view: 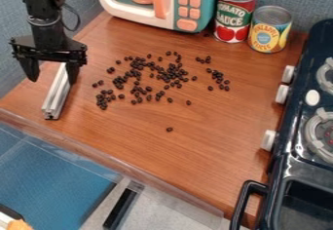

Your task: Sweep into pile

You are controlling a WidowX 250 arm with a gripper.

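Gripper (52, 81) is being held with jaws spread; if bar (56, 97) is being pinched crooked, beans (173, 72) are likely being missed or scattered.

A stove (296, 162), microwave (160, 0) and 2 cans (235, 13) suggest a toy kitchen.

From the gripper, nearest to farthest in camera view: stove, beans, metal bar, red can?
1. Metal bar, right by the gripper
2. Beans, scattered mid-counter
3. Red can, at the back
4. Stove, view's right side
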